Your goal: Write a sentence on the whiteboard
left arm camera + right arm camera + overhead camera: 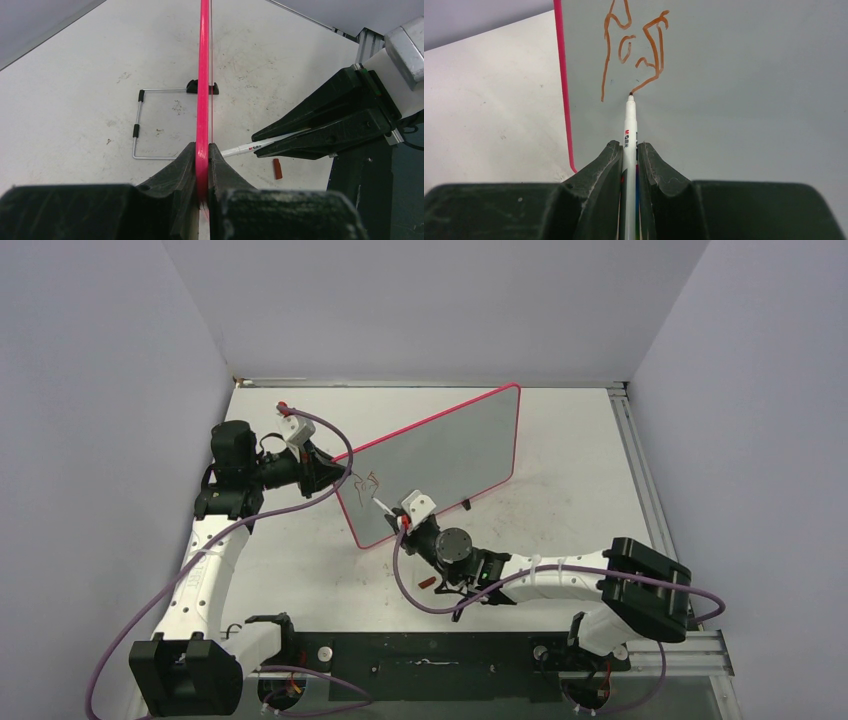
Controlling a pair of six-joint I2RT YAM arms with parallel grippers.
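The whiteboard point(450, 445) stands upright and angled on the table, grey-white with a red-pink rim point(204, 75). My left gripper point(335, 470) is shut on its left edge; in the left wrist view point(202, 156) the rim sits between the fingers. My right gripper point(397, 517) is shut on a white marker point(629, 125). The marker's tip touches the board point(734, 100) at the end of a stroke. The sentence point(634, 50) is a few orange-red strokes near the board's left edge, also visible from above point(368, 480). The right gripper point(256, 145) and marker point(245, 148) also show in the left wrist view.
The marker's red cap point(427, 582) lies on the table by the right arm, also in the left wrist view point(277, 169). The board's wire stand point(137, 125) and a black foot point(202, 87) rest on the table behind it. Walls enclose three sides.
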